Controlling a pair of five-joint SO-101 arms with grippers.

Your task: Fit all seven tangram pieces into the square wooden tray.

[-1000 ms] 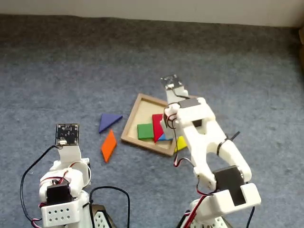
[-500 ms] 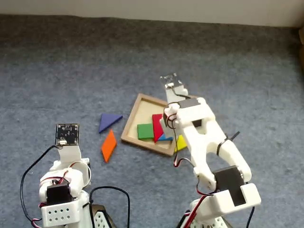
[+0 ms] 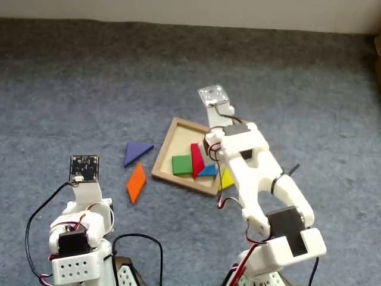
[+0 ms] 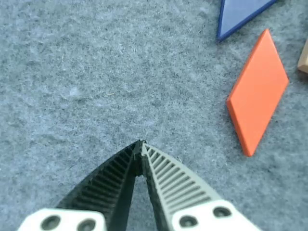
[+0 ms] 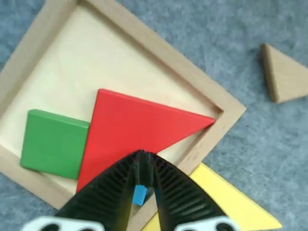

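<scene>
Over the wooden tray [image 5: 168, 57], the right claw [image 5: 142, 154] hangs pressed together (left claw [image 4: 140, 144] likewise, above carpet [image 4: 72, 72]).

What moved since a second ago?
The right arm swung slightly farther forward, its hand shut and empty. The left arm, tray, green square, purple triangle and orange piece stayed put.
</scene>
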